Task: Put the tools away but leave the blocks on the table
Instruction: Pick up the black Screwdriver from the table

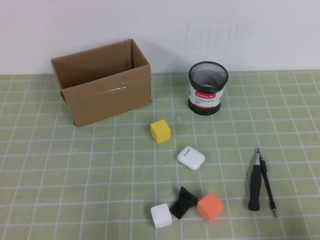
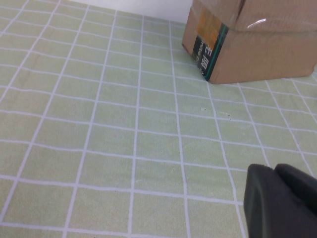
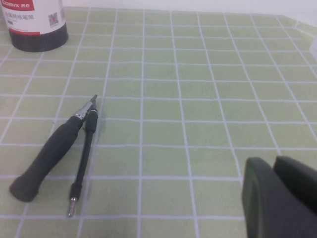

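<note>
The black-handled screwdriver (image 1: 255,187) and the thin dark pointed tool (image 1: 266,185) lie side by side on the green grid table (image 1: 75,165) at the right. They also show in the right wrist view, screwdriver (image 3: 49,153) and pointed tool (image 3: 85,158). The red-handled scissors are out of view. The yellow block (image 1: 160,131) sits mid-table; the white block (image 1: 161,215) and orange block (image 1: 210,207) sit near the front. My left gripper (image 2: 275,171) is shut and empty over bare table near the box. My right gripper (image 3: 272,163) is shut and empty. Neither arm shows in the high view.
An open cardboard box (image 1: 102,82) stands at the back left, also in the left wrist view (image 2: 257,44). A black mesh cup (image 1: 208,88) stands at the back centre-right, also in the right wrist view (image 3: 34,25). A glossy white case (image 1: 191,158) and a small black angular object (image 1: 183,202) lie among the blocks.
</note>
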{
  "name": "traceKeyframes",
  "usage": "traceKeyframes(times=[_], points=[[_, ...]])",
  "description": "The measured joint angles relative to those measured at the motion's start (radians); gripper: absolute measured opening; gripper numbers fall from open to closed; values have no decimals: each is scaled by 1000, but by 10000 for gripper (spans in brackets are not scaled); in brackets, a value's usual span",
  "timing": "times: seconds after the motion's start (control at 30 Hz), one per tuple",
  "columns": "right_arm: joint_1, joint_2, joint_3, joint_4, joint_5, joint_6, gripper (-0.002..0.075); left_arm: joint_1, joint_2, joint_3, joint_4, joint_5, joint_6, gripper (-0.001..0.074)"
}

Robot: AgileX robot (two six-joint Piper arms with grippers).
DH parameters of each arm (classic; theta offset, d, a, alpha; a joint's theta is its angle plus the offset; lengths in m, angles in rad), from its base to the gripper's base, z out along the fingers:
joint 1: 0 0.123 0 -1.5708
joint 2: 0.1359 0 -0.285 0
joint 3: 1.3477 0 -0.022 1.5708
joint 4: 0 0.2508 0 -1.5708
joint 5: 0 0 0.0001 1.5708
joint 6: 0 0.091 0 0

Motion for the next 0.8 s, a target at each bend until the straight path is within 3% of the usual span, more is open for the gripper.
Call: traceKeyframes(times=[0.13, 0.53, 0.63, 0.8], points=[[0, 0, 2, -4, -42, 0, -7, 0, 0, 0, 0, 0, 0, -3], [0, 0, 6, -9, -417, 14, -7, 0, 0, 0, 0, 0, 0, -3], [0, 0, 6, -9, -562, 36, -7, 0, 0, 0, 0, 0, 0, -3], [0, 0, 6, 34, -962, 80, -7, 0, 0, 0, 0, 0, 0, -4]])
